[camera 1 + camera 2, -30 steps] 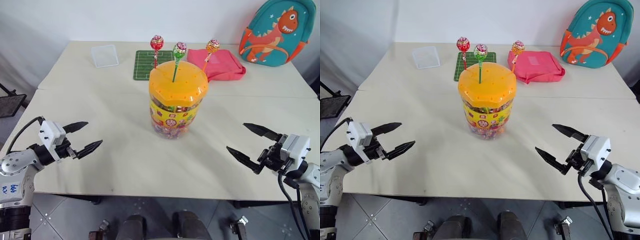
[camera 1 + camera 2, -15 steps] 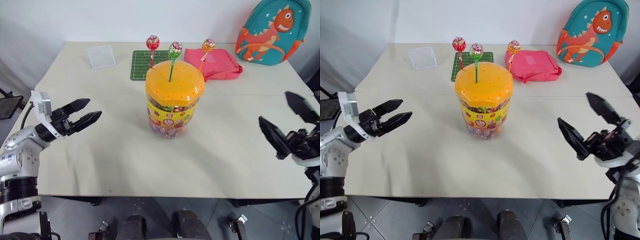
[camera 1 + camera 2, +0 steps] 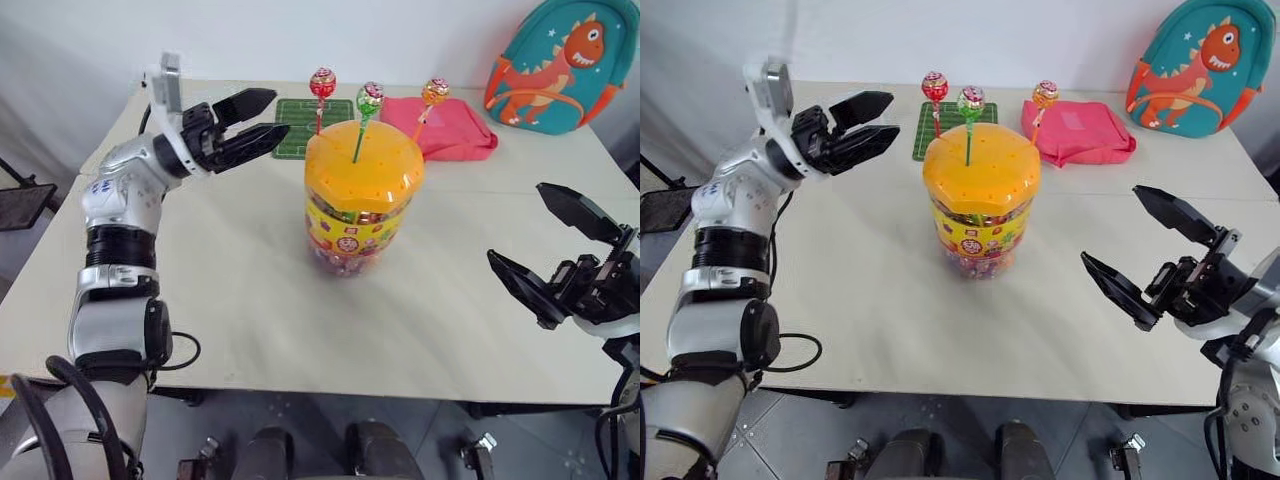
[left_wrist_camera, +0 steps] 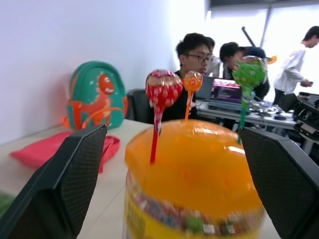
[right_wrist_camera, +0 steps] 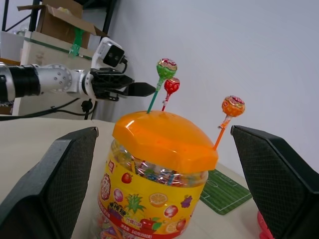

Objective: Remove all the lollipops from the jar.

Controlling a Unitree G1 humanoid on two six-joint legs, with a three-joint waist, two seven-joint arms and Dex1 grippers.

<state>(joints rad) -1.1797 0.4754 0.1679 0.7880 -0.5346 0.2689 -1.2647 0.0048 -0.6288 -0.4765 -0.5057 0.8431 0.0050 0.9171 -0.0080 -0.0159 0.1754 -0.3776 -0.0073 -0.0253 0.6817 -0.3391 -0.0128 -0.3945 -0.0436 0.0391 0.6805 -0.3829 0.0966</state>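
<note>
Left gripper point(image 3: 258, 122) just went up and over twd the jar point(image 3: 362, 200), jaws wide, nothing in it. It's level w/ the candy heads now, near the red lollipop point(image 3: 322, 83). Right gripper point(image 3: 555, 255) rose a bit too, wide open, empty, off to the jar's right.

Means I'm prob lining up the 1st grab. All 3 are still stuck in the orange lid: red, green lollipop point(image 3: 370, 97), orange lollipop point(image 3: 434, 91). None out yet.

Jar stands mid table point(image 3: 250, 290). At the back: green mat point(image 3: 295, 112), pink pouch point(image 3: 455, 130), dino backpack point(image 3: 560, 65). People at desks show behind, in the left wrist view.
</note>
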